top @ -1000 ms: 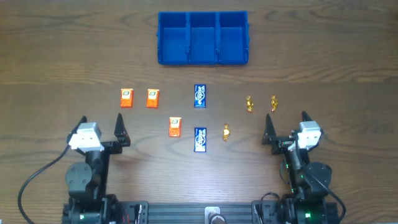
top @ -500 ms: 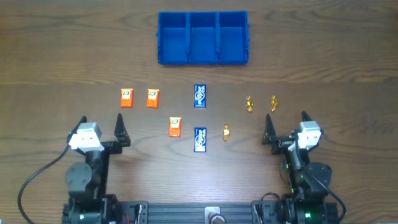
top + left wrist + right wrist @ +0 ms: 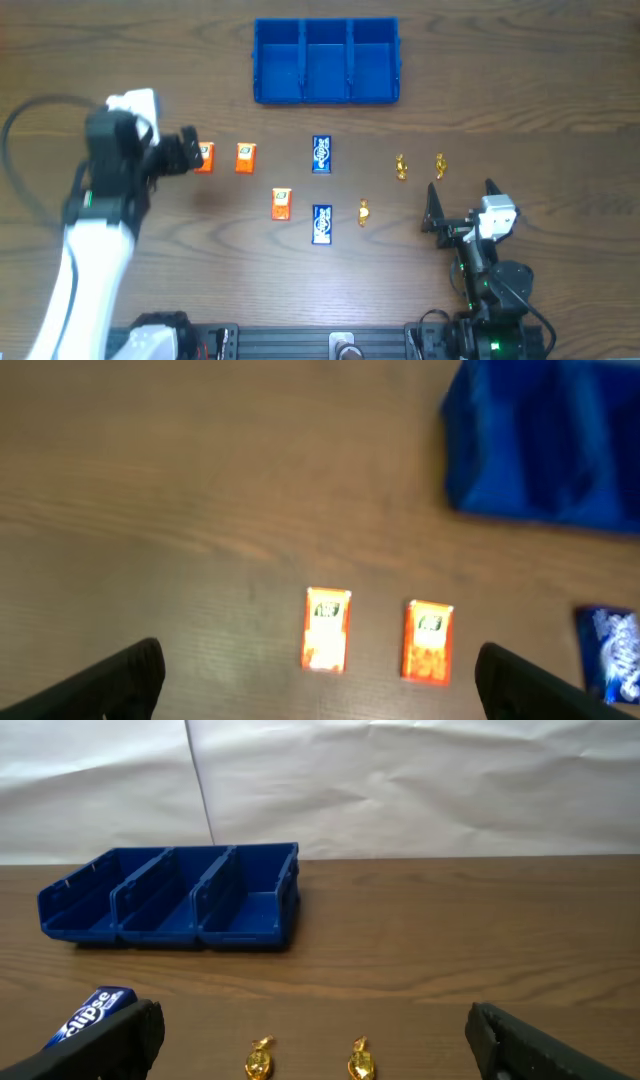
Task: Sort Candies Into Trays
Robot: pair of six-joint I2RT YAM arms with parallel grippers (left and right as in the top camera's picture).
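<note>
1. The tray point(image 3: 326, 60) is blue with three compartments in a row. Its long axis runs from my left to my right.
2. All the candies lie on the surface point(image 3: 520, 120), on the side of the tray that faces my bases. None touches the tray.
3. The outer orange box point(image 3: 203, 157) and the second orange box point(image 3: 246, 157) lie side by side, past the tray's left end. The third orange box point(image 3: 282, 203) lies farther from the tray. Each one has its long axis pointing toward the tray.
4. The near blue pack point(image 3: 321, 154) and the far blue pack point(image 3: 321, 223) lie in one line before the tray's middle compartment, with their long axes also toward the tray.
5. Three gold candies point(image 3: 400, 166) lie toward the tray's right end, and are small.
6. My left jaws are released and spread wide, and they hover just beside the outer orange box. In the left wrist view this box lies midway between them.
7. My right jaws are also released, well apart from the tray and near the gold candies.
8. Half a second ago my left arm rested low by its base; now it has come up to the orange boxes. My right arm and the candies have kept their places.
9. Bare wood runs around all sides of the tray, and there are gaps between all the candies.
</note>
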